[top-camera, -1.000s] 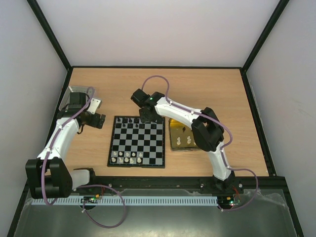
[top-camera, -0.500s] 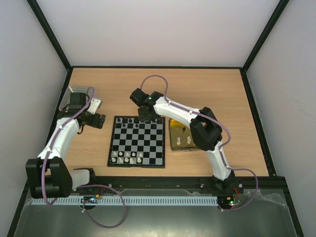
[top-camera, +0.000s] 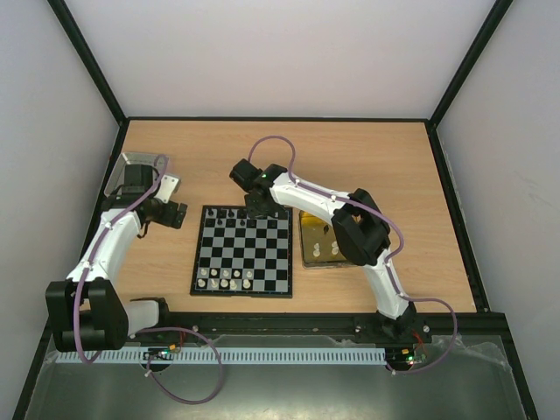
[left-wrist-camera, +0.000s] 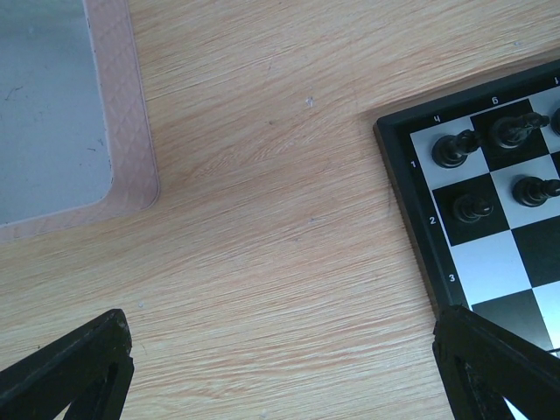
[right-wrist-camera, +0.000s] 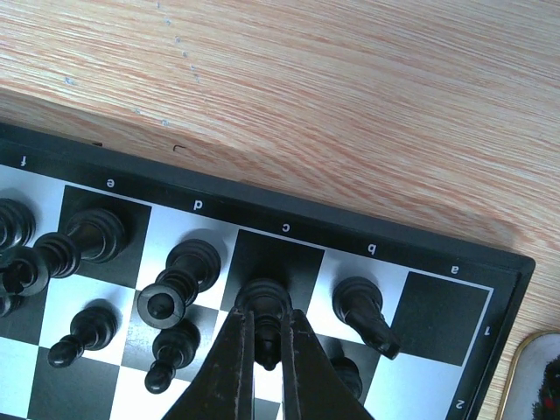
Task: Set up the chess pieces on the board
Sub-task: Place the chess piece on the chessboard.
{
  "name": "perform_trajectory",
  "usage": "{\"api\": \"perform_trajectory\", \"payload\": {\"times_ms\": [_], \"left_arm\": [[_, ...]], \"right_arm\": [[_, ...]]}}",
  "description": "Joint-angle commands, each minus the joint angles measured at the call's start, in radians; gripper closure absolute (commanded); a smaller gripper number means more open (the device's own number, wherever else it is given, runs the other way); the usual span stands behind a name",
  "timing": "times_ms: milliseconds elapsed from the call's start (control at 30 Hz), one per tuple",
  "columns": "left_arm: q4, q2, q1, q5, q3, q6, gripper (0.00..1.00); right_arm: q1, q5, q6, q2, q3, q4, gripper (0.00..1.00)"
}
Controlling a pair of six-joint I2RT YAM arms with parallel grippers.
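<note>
While hanging over far edge of board (top-camera: pixel 262 249), clamps black piece (right-wrist-camera: pixel 262 302) in R hand (right-wrist-camera: pixel 267 331), fingers (right-wrist-camera: pixel 241 350) shut tight on it from both sides. Holds it at dark square marked c, back row. Can't tell if base touches square or sits just off it.

Shows more black pcs (right-wrist-camera: pixel 188 262) just left of R hand on d, e and further along, two rows deep, plus two just right of it on b. Beyond R hand, only board's dark border, then bare bench (right-wrist-camera: pixel 350 105).

From above, puts white pcs (top-camera: pixel 225 278) in near rows, well apart from R hand, back toward arm bases. Puts gold tray (top-camera: pixel 306 258) right of R hand and a bit nearer bases, hard against board's right edge; touching or just beside, can't tell. Holds a few pale pcs inside, too small to name.

Keeps L hand (left-wrist-camera: pixel 280 350) spread wide, gripping nothing, over bare bench. Has board's corner ahead and to right of L hand, w/ five black pcs on it. Has open bin (left-wrist-camera: pixel 44 105) ahead and to left, well apart from board.
</note>
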Motion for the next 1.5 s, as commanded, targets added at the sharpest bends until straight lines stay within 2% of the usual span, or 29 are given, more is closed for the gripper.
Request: {"api": "perform_trajectory", "payload": {"times_ms": [0,1000,1467], "left_arm": [[-0.006,-0.001,-0.005,-0.009,-0.010,-0.005,0.06],[0.000,0.002,-0.001,-0.008,-0.016,0.004,0.06],[0.002,0.002,-0.001,-0.008,-0.022,0.003,0.06]], "right_arm": [[-0.004,0.020,-0.008,0.009,0.029,0.003,0.98],[-0.010,0.019,-0.004,0.034,0.033,0.012,0.95],[-0.011,0.023,0.000,0.032,0.034,0.014,0.86]]}}
